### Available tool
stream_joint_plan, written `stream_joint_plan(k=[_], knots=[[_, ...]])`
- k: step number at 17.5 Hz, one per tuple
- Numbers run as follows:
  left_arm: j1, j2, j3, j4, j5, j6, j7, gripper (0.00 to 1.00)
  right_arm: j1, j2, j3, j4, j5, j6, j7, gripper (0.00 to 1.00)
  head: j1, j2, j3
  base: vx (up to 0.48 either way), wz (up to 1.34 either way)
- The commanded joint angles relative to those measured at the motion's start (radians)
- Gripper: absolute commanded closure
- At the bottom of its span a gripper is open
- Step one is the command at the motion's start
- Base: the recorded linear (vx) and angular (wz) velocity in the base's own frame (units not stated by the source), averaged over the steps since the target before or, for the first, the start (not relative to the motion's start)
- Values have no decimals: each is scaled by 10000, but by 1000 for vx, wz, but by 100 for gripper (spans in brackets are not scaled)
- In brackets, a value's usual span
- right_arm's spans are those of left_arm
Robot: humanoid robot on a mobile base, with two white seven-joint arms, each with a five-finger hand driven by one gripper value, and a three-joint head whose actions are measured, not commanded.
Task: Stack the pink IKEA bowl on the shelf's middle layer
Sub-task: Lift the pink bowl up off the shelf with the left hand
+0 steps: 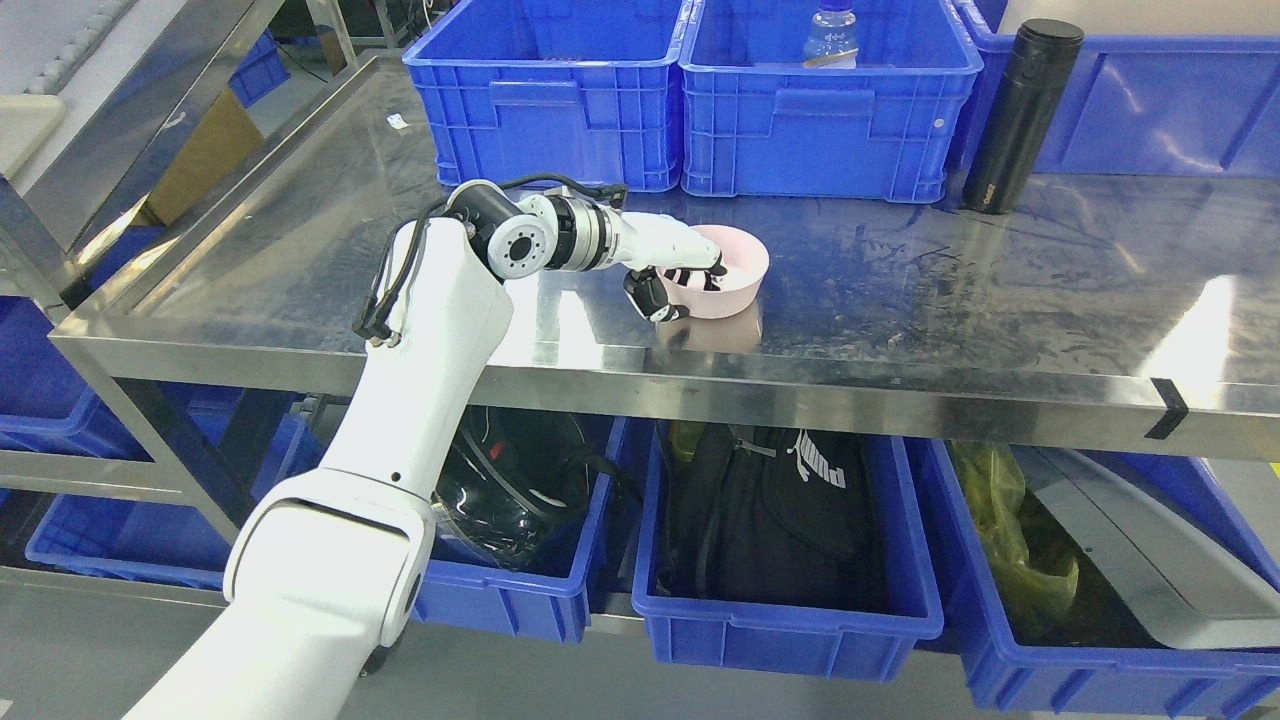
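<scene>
The long stainless-steel shelf (1000,300) stretches across in front of me, with blue plastic crates (830,100) lined along its back edge and more crates (790,600) below. The robot's white left arm (420,380) reaches up over the front edge. A tall black cylindrical flask (1020,115) stands at the rear right. The left hand (680,275) is grasping the shallow pink bowl (740,270), fingers hooked over its near rim, the bowl sitting on the shelf near the front.

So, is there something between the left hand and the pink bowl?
No. The left hand is already at the pink bowl, fingers over its near rim and thumb on the outer wall. Nothing visible lies between them.
</scene>
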Motion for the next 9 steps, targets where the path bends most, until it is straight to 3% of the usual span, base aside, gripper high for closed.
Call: stream_joint_plan(k=[1, 9], knots=[[15, 145, 1794, -46, 167, -269, 72, 100, 31, -175, 0, -175, 0, -7, -4, 0, 0, 0, 0, 0, 0], [259, 145, 2349, -3432, 2483, -346, -111, 100, 31, -175, 0, -175, 0, -7, -4, 0, 0, -1, 0, 0, 0]])
